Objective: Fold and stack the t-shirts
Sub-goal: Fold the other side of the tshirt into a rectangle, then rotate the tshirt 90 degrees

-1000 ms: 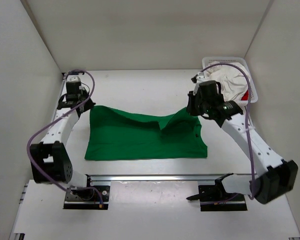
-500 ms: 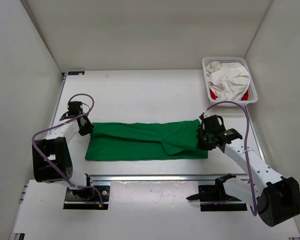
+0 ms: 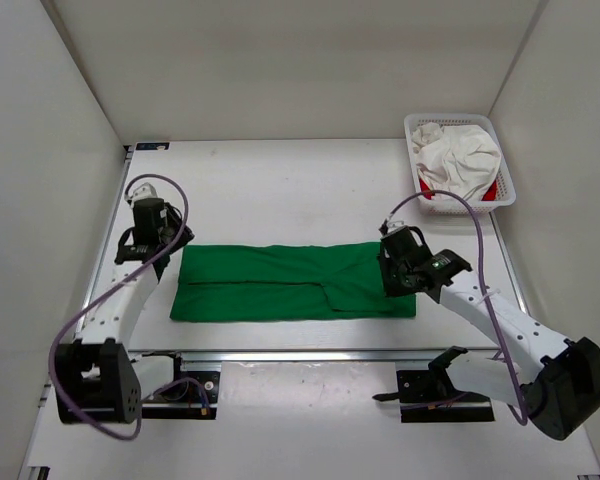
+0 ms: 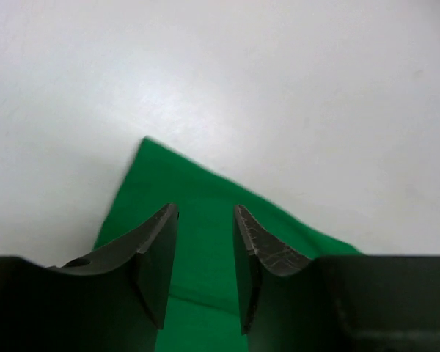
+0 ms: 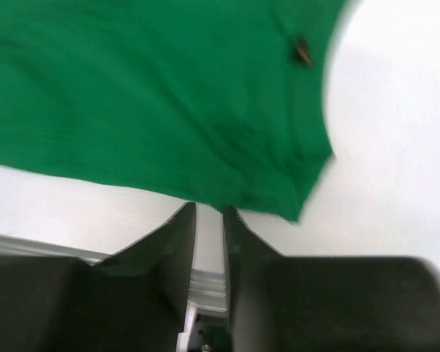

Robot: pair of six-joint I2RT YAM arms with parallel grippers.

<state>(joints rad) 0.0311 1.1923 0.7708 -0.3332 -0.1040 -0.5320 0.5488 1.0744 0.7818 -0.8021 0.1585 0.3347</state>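
We see the green shirt [image 3: 295, 282] lying flat on the tabletop [image 3: 280, 180], folded into a long band that runs from left to right just ahead of the metal rail [image 3: 310, 355] at the near edge. A slanted fold shows right of its middle.

The left tool [image 3: 168, 243] sits at the band's far left corner. In the left wrist view the left tool [image 4: 205, 213] has its two fingers [image 4: 158, 249] standing apart, with the green shirt [image 4: 205, 293] showing in the gap below them and its pointed corner on the white tabletop [image 4: 293, 88] beyond. We see no cloth pinched between them.

The right tool [image 3: 392, 285] is over the band's right end. In the right wrist view the right tool [image 5: 209, 214] shows only a narrow slit between its fingers [image 5: 177, 242], and nothing is caught in it. The green shirt [image 5: 147, 95] lies past the tips, blurred, with a small dark mark near its right edge.

At the far right corner stands a white basket [image 3: 412, 125]. The white shirt [image 3: 460, 155] is bunched inside it, with the red shirt [image 3: 492, 190] peeking out beneath.
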